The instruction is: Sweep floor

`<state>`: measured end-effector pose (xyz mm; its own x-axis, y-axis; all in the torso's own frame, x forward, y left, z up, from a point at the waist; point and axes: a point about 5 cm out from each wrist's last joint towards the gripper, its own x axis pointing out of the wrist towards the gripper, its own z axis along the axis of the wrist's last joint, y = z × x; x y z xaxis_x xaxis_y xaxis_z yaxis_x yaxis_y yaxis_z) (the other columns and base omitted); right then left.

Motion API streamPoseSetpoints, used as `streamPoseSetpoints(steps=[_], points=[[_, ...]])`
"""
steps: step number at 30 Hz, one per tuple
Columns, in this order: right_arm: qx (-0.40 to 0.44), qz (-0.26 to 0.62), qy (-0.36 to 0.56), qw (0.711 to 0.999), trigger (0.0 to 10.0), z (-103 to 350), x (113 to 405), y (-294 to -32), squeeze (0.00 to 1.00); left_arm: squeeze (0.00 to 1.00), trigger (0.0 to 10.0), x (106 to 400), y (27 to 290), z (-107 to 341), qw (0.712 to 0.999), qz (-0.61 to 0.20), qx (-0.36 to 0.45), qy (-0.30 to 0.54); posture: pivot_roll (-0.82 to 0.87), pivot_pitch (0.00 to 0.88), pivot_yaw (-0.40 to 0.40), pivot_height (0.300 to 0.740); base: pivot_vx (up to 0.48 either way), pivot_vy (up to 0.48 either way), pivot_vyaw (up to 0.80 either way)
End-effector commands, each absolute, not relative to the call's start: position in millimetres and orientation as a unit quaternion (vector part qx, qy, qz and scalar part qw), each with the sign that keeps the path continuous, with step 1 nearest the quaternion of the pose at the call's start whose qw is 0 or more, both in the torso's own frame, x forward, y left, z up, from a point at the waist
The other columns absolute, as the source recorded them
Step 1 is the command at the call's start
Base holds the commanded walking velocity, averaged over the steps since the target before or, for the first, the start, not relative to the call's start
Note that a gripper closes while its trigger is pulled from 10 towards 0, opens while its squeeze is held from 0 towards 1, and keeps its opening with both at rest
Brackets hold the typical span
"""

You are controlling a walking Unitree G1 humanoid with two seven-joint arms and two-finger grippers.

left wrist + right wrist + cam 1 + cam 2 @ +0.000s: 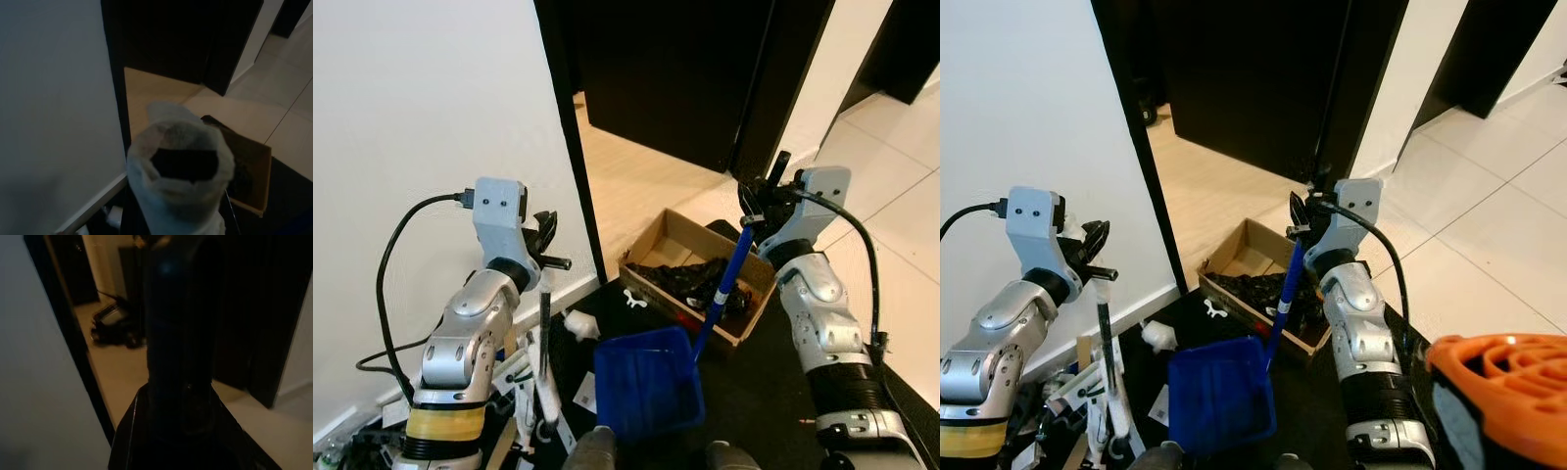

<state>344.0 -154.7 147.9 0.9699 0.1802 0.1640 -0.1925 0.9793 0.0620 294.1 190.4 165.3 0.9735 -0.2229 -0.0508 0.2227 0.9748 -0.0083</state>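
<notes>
The right end effector (756, 217) is clenched on the top of a blue handle (722, 287). The handle slants down from it to a blue dustpan (646, 382) on the dark floor mat (754, 392) below and between the two arms. Just behind the handle, under the right end effector, an open cardboard box (690, 269) holds dark crumpled stuff.

The left end effector (546, 245) is clenched on a thin grey broom pole (544, 338) that hangs nearly straight down from it. At the pole's foot lies a heap of white scraps and clutter (533, 392), with a white wad (579, 323) and a small white piece (634, 298) lying between it and the box. The white wall (421, 117) stands close beside the left end effector; a dark door frame (570, 127) edges it, blocking that side. Beyond the box, pale wood floor (636, 176) runs to a black door (685, 69).
</notes>
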Motion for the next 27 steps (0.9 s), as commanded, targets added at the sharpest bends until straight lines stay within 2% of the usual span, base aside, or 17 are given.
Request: streamPoseSetpoints(steps=[1,10,14,19,22,27], points=[[0.031,0.093,-0.081,0.992,10.0,148,346,-153,0.00,0.00,10.0,294,198,168,0.994,-0.104,0.020,0.015,0.20,0.139,0.047,0.740,0.000,0.000,0.00],[-0.009,0.070,-0.069,0.995,10.0,131,344,-166,0.00,0.00,10.0,292,196,164,0.991,-0.129,0.034,0.018,0.21,0.157,0.054,0.740,0.000,0.000,0.00],[-0.039,0.090,-0.064,0.993,10.0,125,344,-163,0.00,0.00,10.0,291,197,163,0.987,-0.159,0.031,0.007,0.20,0.186,0.064,0.740,0.000,0.000,0.00],[-0.052,0.099,-0.065,0.992,10.0,123,344,-161,0.00,0.00,10.0,292,201,163,0.987,-0.160,0.021,0.007,0.20,0.193,0.065,0.740,0.000,0.000,0.00],[-0.095,0.085,-0.069,0.989,10.0,117,344,-161,0.00,0.00,10.0,286,207,154,0.983,-0.183,-0.015,0.022,0.21,0.219,0.064,0.740,0.000,0.000,0.00],[-0.116,0.067,-0.079,0.988,10.0,114,345,-161,0.00,0.00,10.0,275,205,147,0.976,-0.211,-0.049,0.034,0.23,0.227,0.060,0.740,0.000,0.000,0.00]])
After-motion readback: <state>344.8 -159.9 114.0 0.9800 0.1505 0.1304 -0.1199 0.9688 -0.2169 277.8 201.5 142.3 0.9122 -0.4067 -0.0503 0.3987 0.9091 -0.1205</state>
